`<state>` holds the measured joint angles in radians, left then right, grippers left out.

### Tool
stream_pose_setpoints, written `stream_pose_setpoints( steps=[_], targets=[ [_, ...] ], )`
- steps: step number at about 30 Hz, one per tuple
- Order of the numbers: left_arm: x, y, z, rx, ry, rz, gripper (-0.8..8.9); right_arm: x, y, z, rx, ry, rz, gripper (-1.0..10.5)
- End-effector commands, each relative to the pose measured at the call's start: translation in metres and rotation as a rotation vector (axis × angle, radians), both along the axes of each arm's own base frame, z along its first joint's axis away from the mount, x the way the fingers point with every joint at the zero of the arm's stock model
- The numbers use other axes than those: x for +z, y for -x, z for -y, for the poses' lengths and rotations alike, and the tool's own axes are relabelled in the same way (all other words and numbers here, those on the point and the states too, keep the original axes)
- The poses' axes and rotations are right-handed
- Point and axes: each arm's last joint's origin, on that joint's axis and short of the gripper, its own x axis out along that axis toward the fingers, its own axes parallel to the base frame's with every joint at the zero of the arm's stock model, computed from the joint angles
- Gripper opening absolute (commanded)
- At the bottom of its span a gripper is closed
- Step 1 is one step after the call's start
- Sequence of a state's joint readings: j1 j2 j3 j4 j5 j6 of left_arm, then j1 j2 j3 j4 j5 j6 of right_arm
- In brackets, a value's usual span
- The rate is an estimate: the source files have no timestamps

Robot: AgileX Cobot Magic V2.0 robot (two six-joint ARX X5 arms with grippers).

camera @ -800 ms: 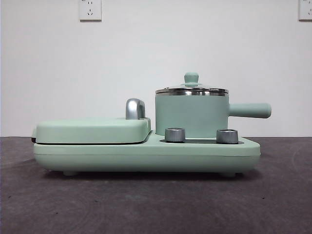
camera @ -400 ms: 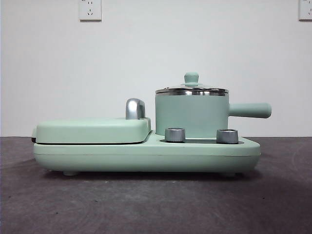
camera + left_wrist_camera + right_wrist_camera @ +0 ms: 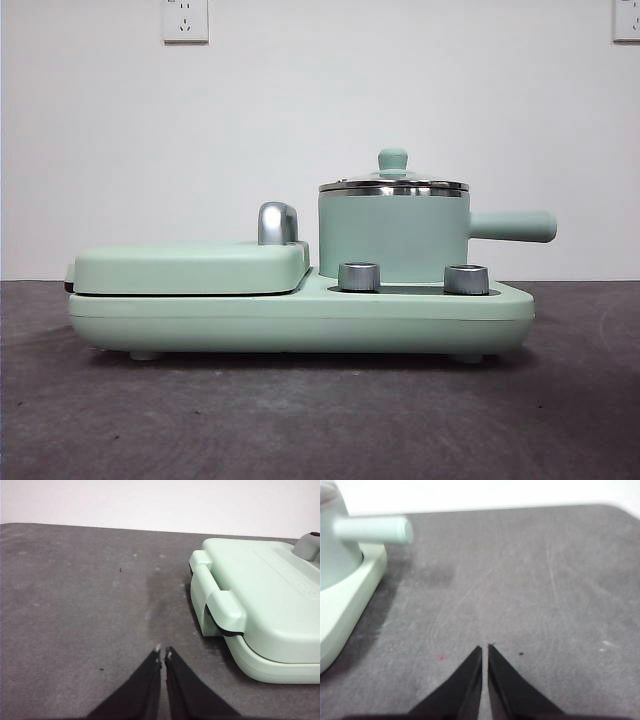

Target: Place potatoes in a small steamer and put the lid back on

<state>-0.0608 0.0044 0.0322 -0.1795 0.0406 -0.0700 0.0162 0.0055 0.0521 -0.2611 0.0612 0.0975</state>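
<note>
The small steamer (image 3: 393, 238) sat on the right of a mint-green cooker base (image 3: 300, 318) with the lid (image 3: 393, 182) on its rim; no potato showed in any view. The left tool (image 3: 163, 654), jaws pressed together, hung over the bare table (image 3: 75, 605) beside the griddle cover (image 3: 260, 595). The right tool (image 3: 485, 650), likewise closed, hung over the table near the steamer's side handle (image 3: 372, 529).
</note>
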Motion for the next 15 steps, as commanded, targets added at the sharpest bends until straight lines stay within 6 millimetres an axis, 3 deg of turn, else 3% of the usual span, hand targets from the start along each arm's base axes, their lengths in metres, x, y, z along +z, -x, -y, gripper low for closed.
stream_pose_setpoints(
  steps=[1,15],
  targets=[
    [-0.0070,-0.0008,-0.0001,0.001,-0.011,-0.023,0.20,0.0014,-0.0014,-0.0001,0.002,0.018,0.043,0.2],
    [-0.0070,-0.0008,-0.0002,0.001,-0.011,-0.023,0.20,-0.0015,-0.0040,-0.0005,0.016,0.027,0.087,0.2]
  ],
)
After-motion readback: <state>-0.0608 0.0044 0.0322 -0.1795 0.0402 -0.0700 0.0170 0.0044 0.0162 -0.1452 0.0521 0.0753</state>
